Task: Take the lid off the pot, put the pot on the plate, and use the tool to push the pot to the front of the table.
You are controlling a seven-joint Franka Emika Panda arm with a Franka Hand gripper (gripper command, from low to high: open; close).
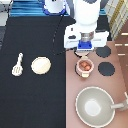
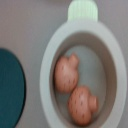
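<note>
The gripper, open and empty, hangs just above the uncovered pot right of centre. An off-centre grab on its rim could tip it.

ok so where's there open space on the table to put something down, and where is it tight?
Bare black table lies below the spatula and plate, and above them toward the exterior view's top. It is tight on the stove: the gripper hovers right above the pot, with burners beside it and the grey sink below.
</note>
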